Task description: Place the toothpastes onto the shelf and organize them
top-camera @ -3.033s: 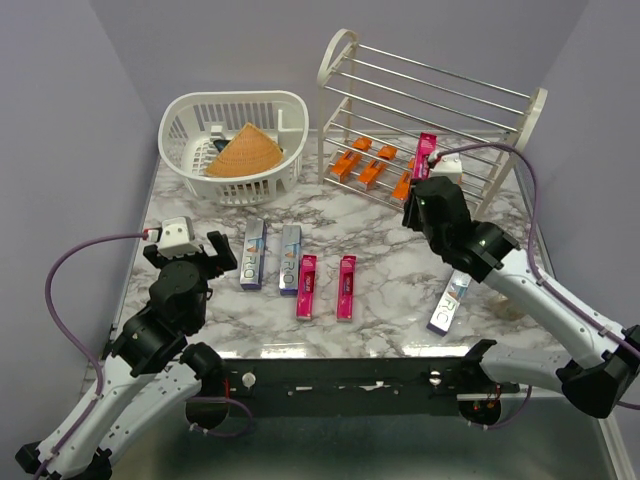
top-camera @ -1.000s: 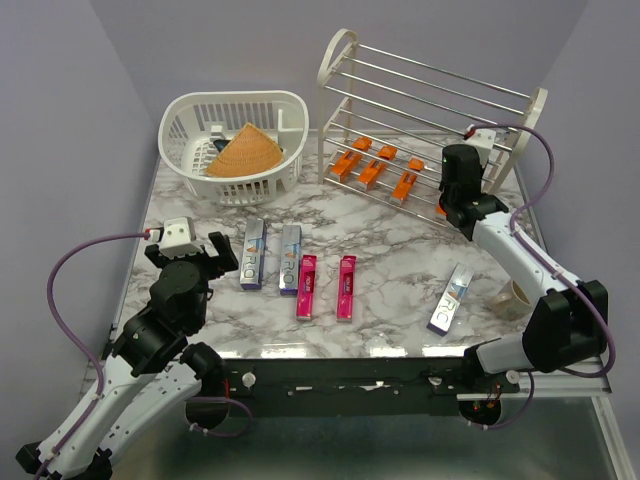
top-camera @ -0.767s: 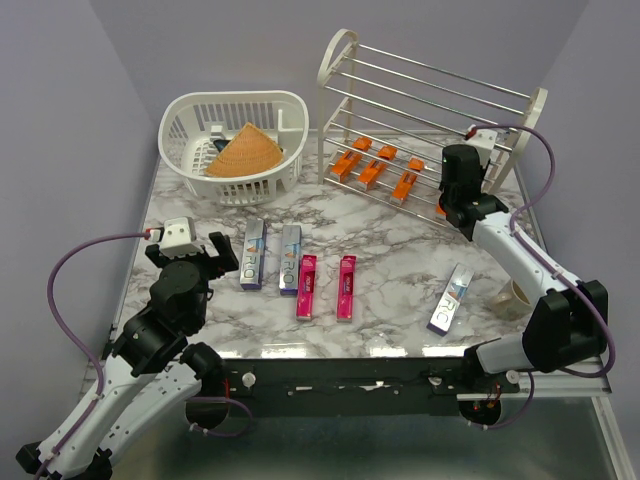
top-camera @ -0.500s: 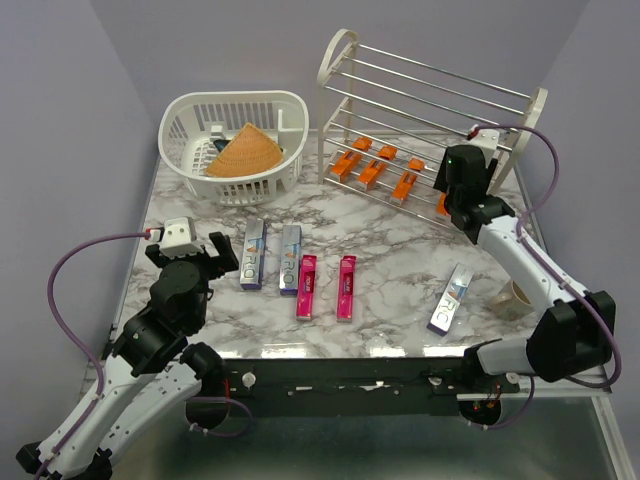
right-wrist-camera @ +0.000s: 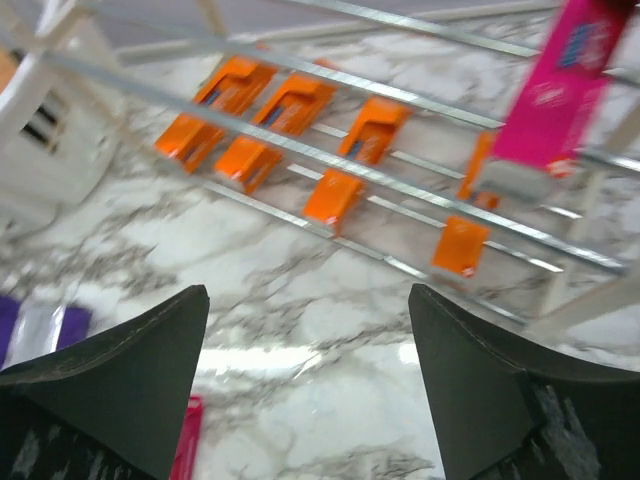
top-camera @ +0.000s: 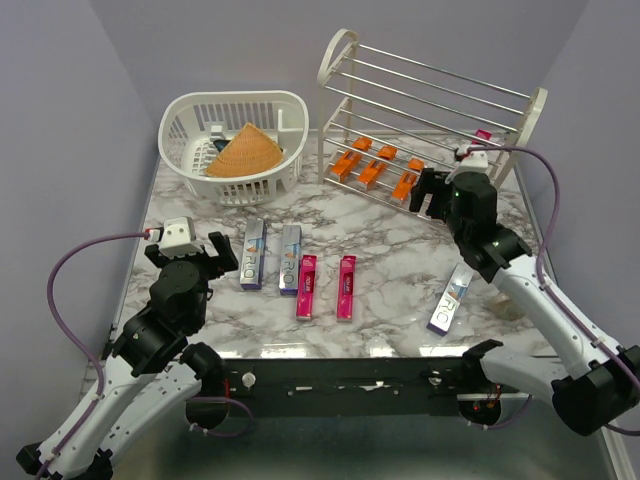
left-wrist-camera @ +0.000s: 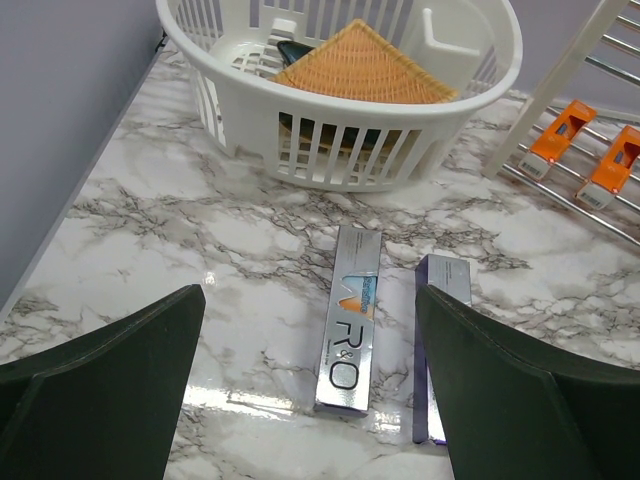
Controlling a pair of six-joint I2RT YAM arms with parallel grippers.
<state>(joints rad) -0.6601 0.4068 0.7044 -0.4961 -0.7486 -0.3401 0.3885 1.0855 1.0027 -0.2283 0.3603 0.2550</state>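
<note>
Your right gripper (top-camera: pixel 428 196), wide open and empty, is nearest the magenta-pink carton, which rests on the shelf.

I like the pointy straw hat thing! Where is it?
In the top view, the woven cone sits inside the white basket at the far left of the table, just left of the shelf.

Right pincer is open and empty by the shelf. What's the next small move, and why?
Probably swing the right pincer toward the right-hand magenta-pink carton lying on the marble. Another magenta-pink carton already rests on the cream-white rod shelf, and that one is still off the shelf.
</note>
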